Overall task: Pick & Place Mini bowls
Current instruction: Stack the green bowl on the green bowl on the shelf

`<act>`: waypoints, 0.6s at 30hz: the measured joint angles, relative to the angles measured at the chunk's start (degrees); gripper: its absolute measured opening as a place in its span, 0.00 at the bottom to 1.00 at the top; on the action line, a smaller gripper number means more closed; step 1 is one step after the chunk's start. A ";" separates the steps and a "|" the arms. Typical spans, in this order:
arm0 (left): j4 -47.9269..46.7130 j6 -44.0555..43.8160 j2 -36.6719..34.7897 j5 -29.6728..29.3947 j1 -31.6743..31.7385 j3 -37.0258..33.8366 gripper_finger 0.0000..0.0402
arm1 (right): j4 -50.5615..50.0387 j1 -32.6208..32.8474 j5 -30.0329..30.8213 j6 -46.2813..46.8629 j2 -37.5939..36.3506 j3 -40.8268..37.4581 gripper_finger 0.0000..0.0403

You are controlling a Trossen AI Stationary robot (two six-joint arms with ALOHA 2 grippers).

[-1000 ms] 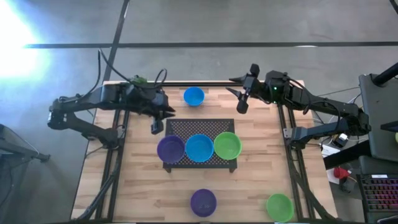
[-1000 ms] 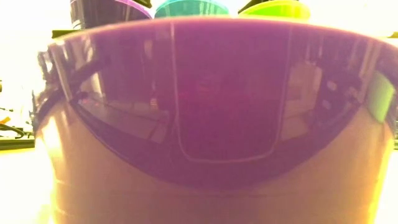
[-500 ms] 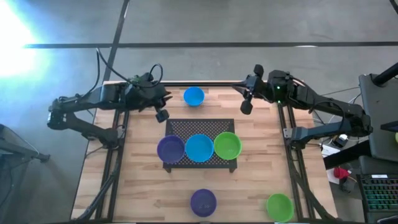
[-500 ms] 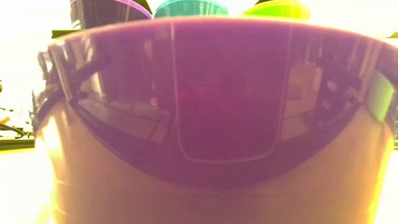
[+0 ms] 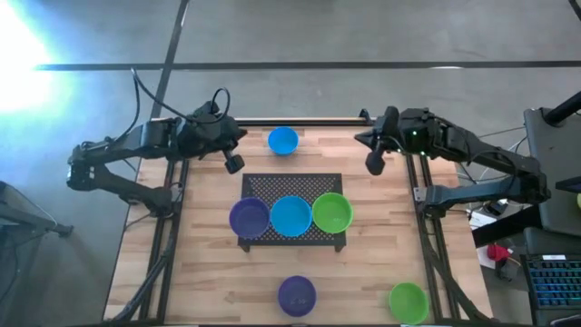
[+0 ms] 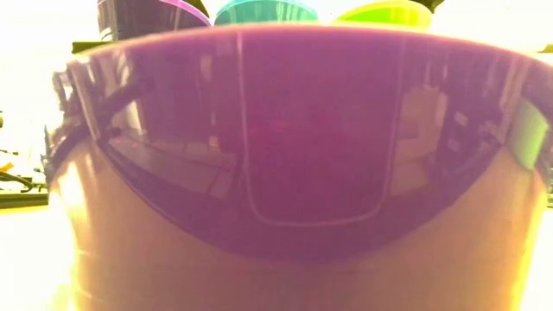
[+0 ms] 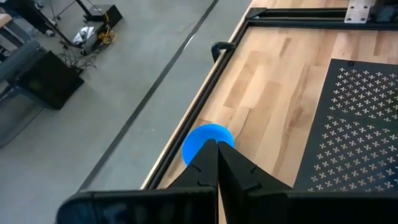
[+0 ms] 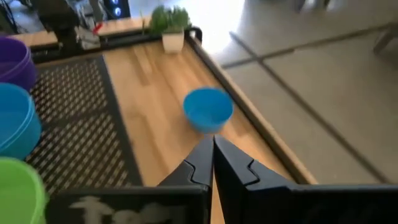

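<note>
Three mini bowls stand in a row on the black mesh mat (image 5: pixel 272 184): purple (image 5: pixel 249 217), blue (image 5: pixel 291 215), lime green (image 5: pixel 332 212). A loose blue bowl (image 5: pixel 282 140) stands near the table's far edge; it also shows in the left wrist view (image 7: pixel 200 142) and the right wrist view (image 8: pixel 208 109). A purple bowl (image 5: pixel 297 294) and a green bowl (image 5: pixel 408 301) stand near the front edge. My left gripper (image 5: pixel 233 163) is shut and empty, left of the loose blue bowl. My right gripper (image 5: pixel 374 164) is shut and empty, right of it.
A small potted plant (image 8: pixel 169 25) stands at the table's far left corner. The near purple bowl (image 6: pixel 302 155) fills the low view right in front of the camera. Bare wood lies between the mat and the front bowls.
My left gripper has drawn back from the mat's left corner toward the table's far left. My right gripper has moved a little toward the table's right edge. The bowls have kept still.
</note>
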 joint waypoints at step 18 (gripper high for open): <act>-0.01 0.57 -0.17 4.16 -0.07 -0.02 0.00 | -11.76 16.43 0.03 6.92 -1.42 -0.86 0.02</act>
